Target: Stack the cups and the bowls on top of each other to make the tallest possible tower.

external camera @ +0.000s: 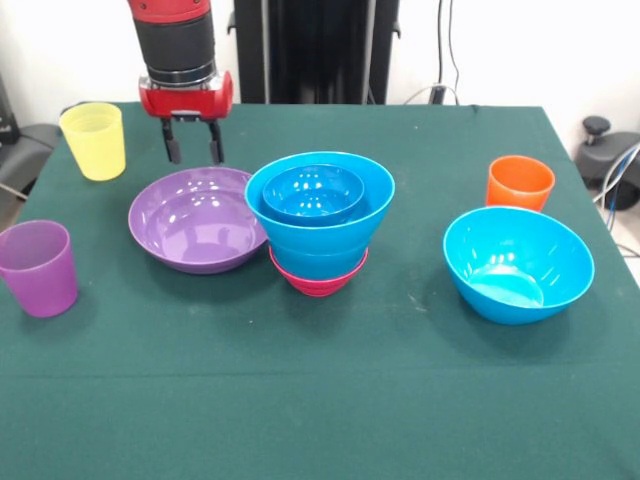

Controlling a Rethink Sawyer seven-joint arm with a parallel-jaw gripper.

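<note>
Gripper (191,151) hangs with fingers apart, empty, seemingly above the purple bowl's (196,232) far rim, left of the tower (319,225). Next: descend, pinch that rim, lift it onto the stack.

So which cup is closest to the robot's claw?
The yellow cup, at the table's back left. It stands just left of the gripper. The purple cup sits nearer the front edge, and the orange cup is far off right.

You have open cloth (300,400) in front; the purple bowl (195,220) crowds the tower (318,220) at one side.
</note>
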